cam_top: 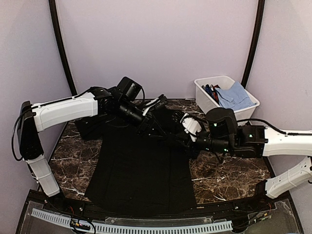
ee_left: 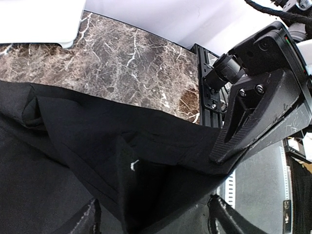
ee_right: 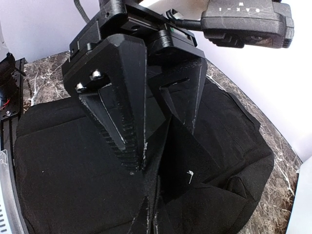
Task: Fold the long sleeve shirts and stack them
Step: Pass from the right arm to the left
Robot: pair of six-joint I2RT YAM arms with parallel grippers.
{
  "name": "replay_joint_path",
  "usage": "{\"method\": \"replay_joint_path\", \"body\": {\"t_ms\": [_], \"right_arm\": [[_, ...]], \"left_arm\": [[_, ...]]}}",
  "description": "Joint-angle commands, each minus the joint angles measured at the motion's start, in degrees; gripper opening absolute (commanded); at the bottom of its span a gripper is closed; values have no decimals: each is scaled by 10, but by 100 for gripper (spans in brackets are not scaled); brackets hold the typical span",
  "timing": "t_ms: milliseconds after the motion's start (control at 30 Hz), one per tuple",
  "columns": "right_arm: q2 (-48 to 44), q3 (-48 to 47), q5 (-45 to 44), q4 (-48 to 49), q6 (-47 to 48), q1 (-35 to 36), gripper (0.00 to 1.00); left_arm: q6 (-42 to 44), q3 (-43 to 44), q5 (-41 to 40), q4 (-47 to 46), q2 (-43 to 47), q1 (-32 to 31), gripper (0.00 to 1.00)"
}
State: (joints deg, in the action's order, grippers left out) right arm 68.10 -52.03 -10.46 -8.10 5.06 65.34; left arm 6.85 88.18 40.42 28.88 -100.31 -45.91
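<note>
black shirt: I see it spread on the marble surface, left of the white bin.
left pincer: apart, over the black shirt's end nearer the bin.
right pincer: clamped on a fold of it.

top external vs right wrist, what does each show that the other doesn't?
Top external only: blue cloth in a white plastic bin; the plain black long sleeve shirt's full outline. Right wrist only: a small white label on it; the right gripper's closed pinch on a raised fold. Both: shirt on brown marble table, left gripper open above it.
</note>
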Motion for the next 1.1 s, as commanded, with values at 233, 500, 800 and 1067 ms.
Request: {"method": "replay_joint_path", "body": {"t_ms": [233, 500, 800, 1067], "right_arm": [[29, -7, -19, 34, -9, 3, 0], [33, -13, -26, 45, -22, -4, 0], [46, -17, -27, 44, -32, -7, 0], [62, -20, -34, 44, -46, -9, 0]], "left_arm": [[-16, 2, 47, -22, -1, -6, 59], [-27, -22, 44, -38, 1, -11, 42], [-25, -38, 33, -38, 1, -16, 39], [-32, -41, 32, -42, 0, -21, 34]]}}
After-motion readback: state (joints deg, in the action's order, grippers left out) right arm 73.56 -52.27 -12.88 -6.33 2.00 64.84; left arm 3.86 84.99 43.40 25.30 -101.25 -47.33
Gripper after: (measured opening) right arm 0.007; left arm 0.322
